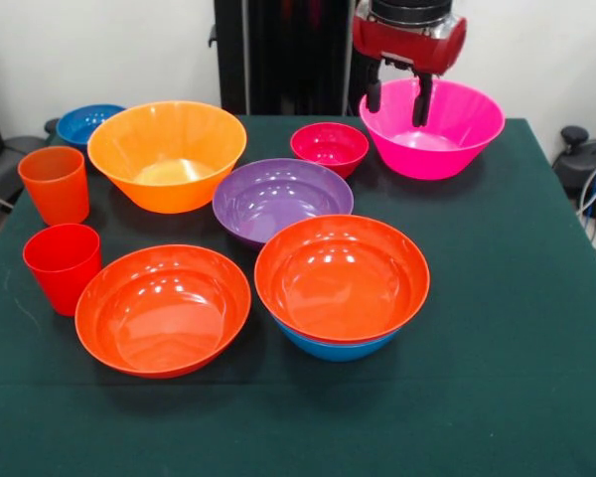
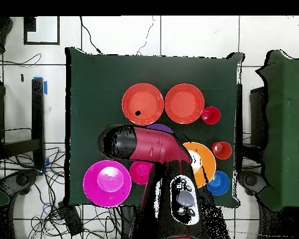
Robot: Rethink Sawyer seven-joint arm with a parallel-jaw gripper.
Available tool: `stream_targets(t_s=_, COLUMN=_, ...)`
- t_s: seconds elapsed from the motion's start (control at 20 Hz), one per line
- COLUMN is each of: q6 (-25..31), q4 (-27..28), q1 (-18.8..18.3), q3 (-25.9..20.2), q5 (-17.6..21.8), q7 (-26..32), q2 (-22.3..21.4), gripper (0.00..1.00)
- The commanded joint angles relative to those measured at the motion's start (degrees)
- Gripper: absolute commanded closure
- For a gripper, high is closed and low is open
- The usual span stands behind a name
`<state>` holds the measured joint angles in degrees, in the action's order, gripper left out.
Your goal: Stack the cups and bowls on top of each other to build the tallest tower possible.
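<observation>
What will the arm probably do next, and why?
Probably move across, still high, toward the large glossy pink plastic bowl. The gripper hangs open high up, short of that bowl, and the tower, a wide red-orange bowl nested in a blue bowl, is only two high.

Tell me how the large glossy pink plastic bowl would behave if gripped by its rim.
The large glossy pink plastic bowl looks thin-walled, so probably light and slightly flexible. Its shiny surface suggests the gripper hanging in front of it could slip. Its wide flared sides may tilt it when lifted by one edge.

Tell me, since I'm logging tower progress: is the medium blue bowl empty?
No. In the front view a red-orange bowl sits nested in the medium blue bowl, only whose lower edge shows.
</observation>
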<state>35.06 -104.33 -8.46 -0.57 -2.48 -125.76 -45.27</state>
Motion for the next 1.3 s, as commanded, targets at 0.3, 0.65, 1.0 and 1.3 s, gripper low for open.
stream_targets(t_s=0.3, q6=-4.41, q4=-0.61, q1=9.77, q3=8.71, q5=-7.74, q7=-26.19, q2=4.49, gripper=0.00)
stream_targets(t_s=0.65, q6=-6.52, q4=-1.75, q1=15.16, q3=12.90, q5=-13.28, q7=-34.82, q2=5.95, gripper=0.00)
stream_targets(t_s=1.0, q6=-9.56, q4=-2.82, q1=16.62, q3=12.82, q5=-16.71, q7=-38.22, q2=6.80, gripper=0.00)
stream_targets(t_s=1.3, q6=-12.02, q4=-4.25, q1=18.12, q3=12.15, q5=-19.71, q7=-41.76, q2=7.71, gripper=0.00)
